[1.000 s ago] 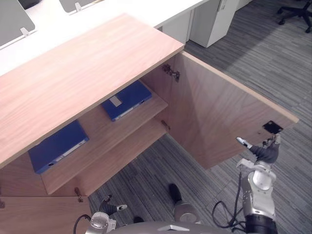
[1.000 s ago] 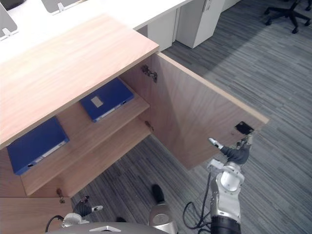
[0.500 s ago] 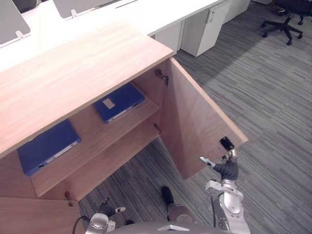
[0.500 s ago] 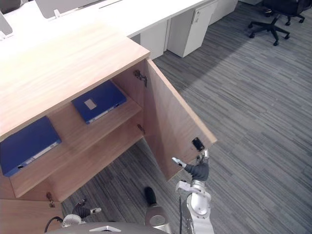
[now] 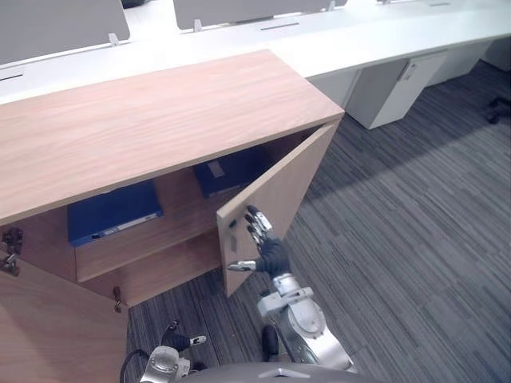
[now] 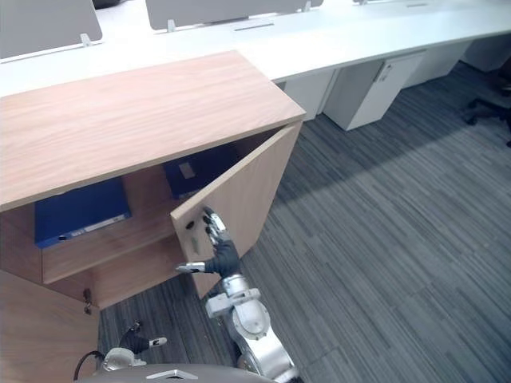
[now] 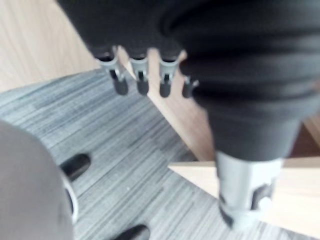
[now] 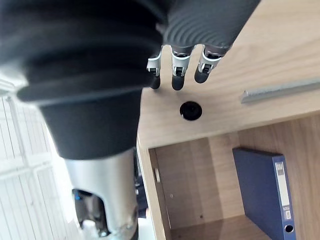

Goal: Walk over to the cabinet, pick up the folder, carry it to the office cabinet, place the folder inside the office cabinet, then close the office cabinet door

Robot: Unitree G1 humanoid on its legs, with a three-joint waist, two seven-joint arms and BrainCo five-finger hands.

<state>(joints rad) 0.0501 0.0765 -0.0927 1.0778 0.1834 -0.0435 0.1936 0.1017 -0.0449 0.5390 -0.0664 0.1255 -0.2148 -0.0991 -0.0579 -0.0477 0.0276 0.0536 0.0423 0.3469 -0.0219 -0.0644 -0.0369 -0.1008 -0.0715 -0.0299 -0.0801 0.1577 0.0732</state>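
The wooden office cabinet [image 5: 152, 112] stands in front of me with its right door [image 5: 275, 195] swung partway toward shut. My right hand [image 5: 263, 243] is open, its straight fingers [image 8: 177, 67] lying against the door's outer face near the free edge, beside a black round knob [image 8: 190, 110] and a silver handle bar [image 8: 280, 90]. Two blue folders lie flat on the upper shelf inside, one at the left [image 5: 112, 211] and one further right [image 5: 231, 169], partly hidden by the door. My left hand [image 5: 164, 363] hangs low by the open left door [image 5: 48, 327], fingers [image 7: 140, 75] relaxed and holding nothing.
Long white desks [image 5: 383, 32] with grey screens run behind the cabinet. A white pedestal [image 5: 391, 92] stands under the desk to the right. Grey striped carpet [image 5: 415, 239] stretches to the right of the door. The left door juts out at lower left.
The right door has swung from wide open to partly shut, with my right hand moving left against it. The camera has turned, so the whole scene has shifted.
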